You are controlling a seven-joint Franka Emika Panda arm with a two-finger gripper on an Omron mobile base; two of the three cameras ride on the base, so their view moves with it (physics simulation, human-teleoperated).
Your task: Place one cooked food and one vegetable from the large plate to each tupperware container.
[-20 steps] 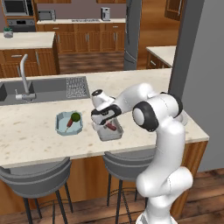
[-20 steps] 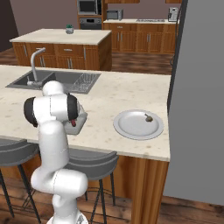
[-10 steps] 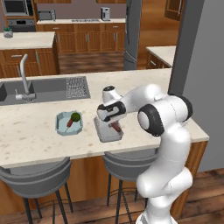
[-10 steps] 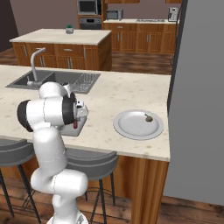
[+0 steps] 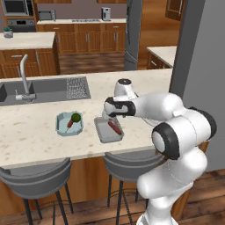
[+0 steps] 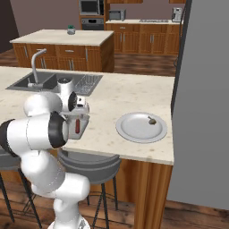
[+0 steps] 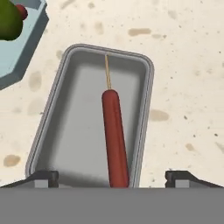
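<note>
1. Hovering over the grey container [image 5: 108,129], the gripper [image 7: 112,177] has its jaws spread wide, holding nothing.
2. A red sausage on a stick [image 7: 114,142] lies lengthwise in that container.
3. Just beside it on the speckled surface [image 5: 30,136], the light blue container [image 5: 69,124] holds a green vegetable [image 5: 76,117] and something red.
4. Well apart, the large plate [image 6: 141,127] carries one small dark piece [image 6: 152,120].

Even, bright rendered light with soft, low-resolution pictures.
The speckled counter [image 5: 39,132] shows no glare; faint shade lies inside the grey tray [image 7: 83,127] and under the stools [image 5: 37,178]. Edges look slightly blurred, with no visible lens distortion.
</note>
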